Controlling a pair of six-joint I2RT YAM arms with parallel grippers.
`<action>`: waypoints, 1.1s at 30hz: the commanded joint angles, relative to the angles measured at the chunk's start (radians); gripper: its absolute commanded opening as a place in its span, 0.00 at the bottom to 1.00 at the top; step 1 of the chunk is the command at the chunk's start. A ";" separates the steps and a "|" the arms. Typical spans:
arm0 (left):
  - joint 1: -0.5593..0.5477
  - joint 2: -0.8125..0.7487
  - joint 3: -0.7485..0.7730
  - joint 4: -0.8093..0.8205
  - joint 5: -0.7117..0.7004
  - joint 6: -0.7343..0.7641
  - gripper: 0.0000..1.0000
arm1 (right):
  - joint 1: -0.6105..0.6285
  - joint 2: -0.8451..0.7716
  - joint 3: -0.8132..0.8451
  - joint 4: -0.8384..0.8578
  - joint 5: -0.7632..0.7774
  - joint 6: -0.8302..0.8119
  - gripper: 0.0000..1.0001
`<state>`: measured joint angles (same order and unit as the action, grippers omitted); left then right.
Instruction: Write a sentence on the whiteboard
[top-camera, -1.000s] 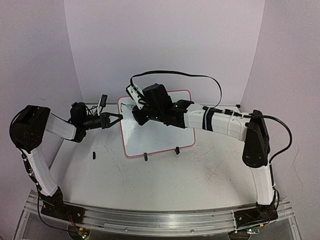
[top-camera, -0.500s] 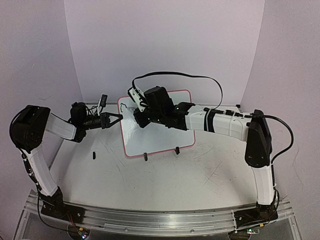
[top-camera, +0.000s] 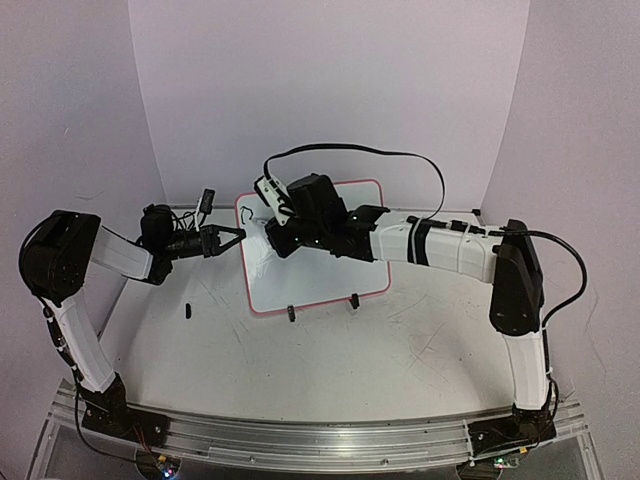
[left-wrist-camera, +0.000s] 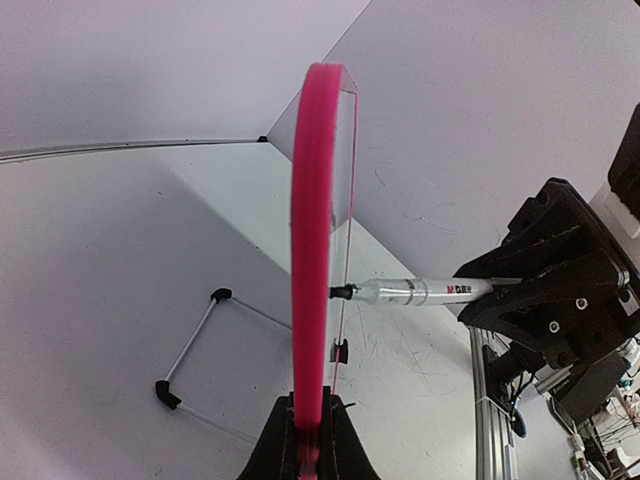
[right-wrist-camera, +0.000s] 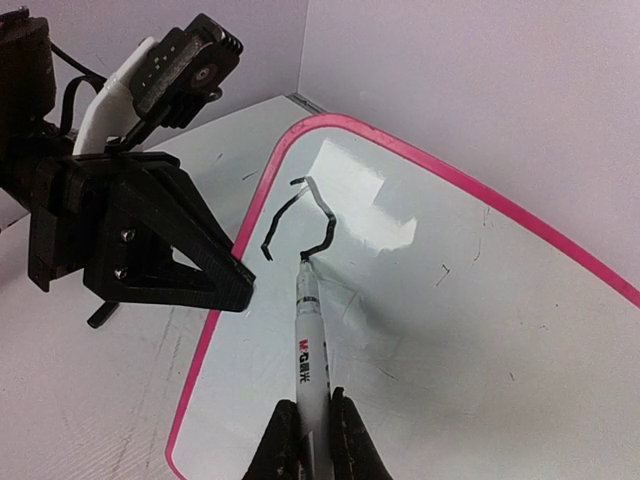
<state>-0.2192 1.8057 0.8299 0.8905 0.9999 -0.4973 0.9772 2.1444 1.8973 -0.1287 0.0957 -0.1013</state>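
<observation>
The whiteboard, white with a pink frame, lies at the back middle of the table. My left gripper is shut on its left frame edge. My right gripper is shut on a white marker, whose tip touches the board near its upper left corner. Only a short black curved stroke of the sentence shows on the board; no words are readable. The marker also shows in the left wrist view, tip against the board face.
Two black clip feet sit on the board's near edge. A small black object lies on the table left of the board. A thin wire stand lies on the table beside the board. A black cable arcs over the right arm.
My right gripper has shifted the marker slightly, and the black stroke near the board's upper left corner has grown. The left arm has not moved.
</observation>
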 joint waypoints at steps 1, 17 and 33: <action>-0.004 -0.021 0.030 0.032 0.029 0.014 0.00 | 0.012 -0.014 0.004 0.000 -0.009 0.021 0.00; -0.005 -0.023 0.032 0.031 0.033 0.014 0.00 | 0.025 0.028 0.052 -0.025 -0.035 0.028 0.00; -0.005 -0.023 0.031 0.033 0.034 0.013 0.00 | 0.015 -0.119 -0.045 0.047 0.015 0.029 0.00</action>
<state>-0.2192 1.8057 0.8303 0.8913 1.0035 -0.4973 0.9975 2.1416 1.8823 -0.1442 0.0729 -0.0814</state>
